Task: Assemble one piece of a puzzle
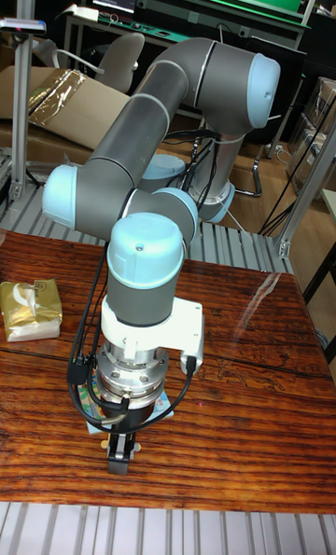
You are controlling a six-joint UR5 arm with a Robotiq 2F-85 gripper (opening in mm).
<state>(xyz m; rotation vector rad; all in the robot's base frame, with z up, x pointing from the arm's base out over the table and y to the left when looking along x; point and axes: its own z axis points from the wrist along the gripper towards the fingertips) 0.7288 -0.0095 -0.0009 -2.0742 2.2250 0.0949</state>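
Observation:
The arm's wrist points straight down over the front part of the wooden table. Under it lies the puzzle, a flat colourful board of which only thin edges show at the wrist's left and right. The black gripper hangs just in front of the board, close to the table top. Its fingers look close together, and a small tan bit shows beside them at about the fingertip height. I cannot tell whether that is a puzzle piece or whether the fingers hold it. Most of the board is hidden by the wrist.
A gold-and-white packet lies at the table's left edge. Black cables loop down the arm's left side to the wrist. The table's front edge runs just below the gripper, with a metal frame beyond it.

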